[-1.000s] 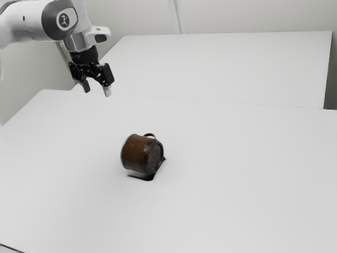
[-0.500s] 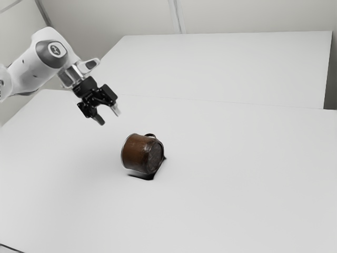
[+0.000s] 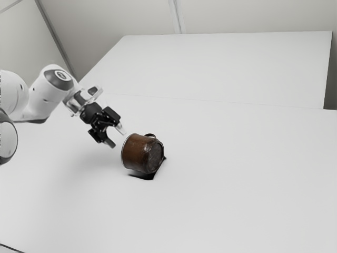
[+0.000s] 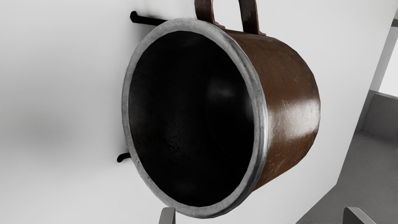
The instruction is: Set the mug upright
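Two fingers [image 3: 109, 143] nearer one mug [image 3: 138, 153].

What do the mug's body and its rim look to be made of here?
The mug's body looks like brown metal, perhaps copper, worn but fairly glossy: it shows a bright highlight and fine scratches. Its rim seems to be grey metal, with a mottled surface, though a coating is possible.

"What colour is the mug [image 3: 137, 153]?"
"Rusty brown outside, with fine pale scratches, and black inside."
"And its rim [image 4: 260, 121]?"
"Mottled grey. The handle [image 4: 249, 15] is dark brown."
"The gripper [image 3: 117, 137]?"
"Black; the arm [image 3: 43, 100] is white with dark grey."
"The table [image 3: 221, 184]?"
"Plain, pale white."
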You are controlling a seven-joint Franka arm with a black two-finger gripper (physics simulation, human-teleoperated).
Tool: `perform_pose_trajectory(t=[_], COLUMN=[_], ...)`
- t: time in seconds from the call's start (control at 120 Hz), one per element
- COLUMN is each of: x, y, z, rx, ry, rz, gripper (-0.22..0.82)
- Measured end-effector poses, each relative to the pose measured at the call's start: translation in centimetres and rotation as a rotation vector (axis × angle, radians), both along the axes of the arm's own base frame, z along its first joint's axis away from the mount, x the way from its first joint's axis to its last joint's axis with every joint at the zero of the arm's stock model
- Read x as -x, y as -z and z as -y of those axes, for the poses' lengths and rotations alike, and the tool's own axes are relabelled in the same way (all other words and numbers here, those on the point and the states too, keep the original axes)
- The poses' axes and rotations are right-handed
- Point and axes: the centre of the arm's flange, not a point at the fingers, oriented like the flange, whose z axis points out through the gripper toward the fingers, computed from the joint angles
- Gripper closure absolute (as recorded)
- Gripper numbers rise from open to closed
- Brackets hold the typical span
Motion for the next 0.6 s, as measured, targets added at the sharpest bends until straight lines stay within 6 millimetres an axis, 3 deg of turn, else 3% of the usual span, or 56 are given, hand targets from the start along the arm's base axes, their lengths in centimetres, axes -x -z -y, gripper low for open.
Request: perform_pose_trajectory(t=[0.45,0.6], x=[-0.3,-0.4], y=[2.7,2.6], z=[2.7,3.5], rx=[0.132,0.143], ry=[0.060,0.081], rz=[0.057,0.074], gripper=[0.02,0.15])
